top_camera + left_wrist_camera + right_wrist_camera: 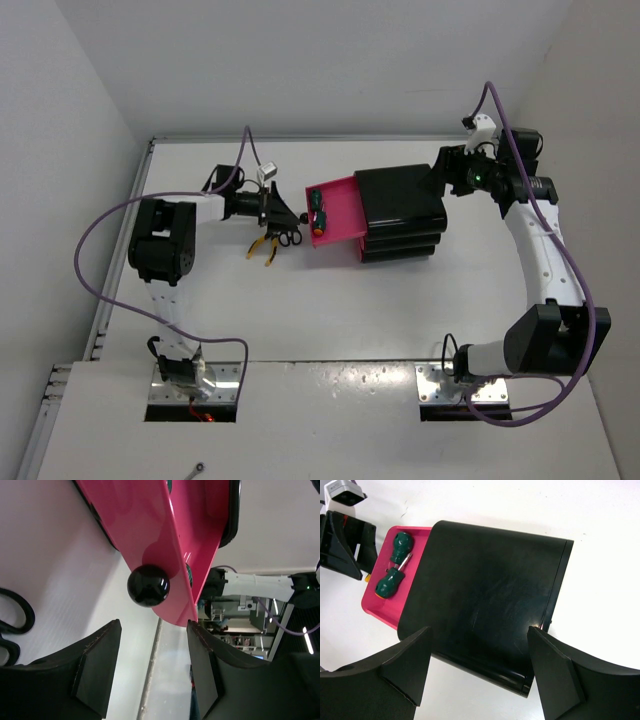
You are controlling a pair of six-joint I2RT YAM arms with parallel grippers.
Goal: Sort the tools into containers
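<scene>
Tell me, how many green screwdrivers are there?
2. Both sit in the open pink drawer, near its front wall: one screwdriver and the other screwdriver right beside it. More could be hidden inside the black box.

Left arm [160, 240] & right arm [540, 255] wearing white links w/ black joint housings; purple cables [82, 255] looping off each; green LED [478, 178] glowing nr right wrist; fingers [402, 675] showing as matte black wedges
</scene>
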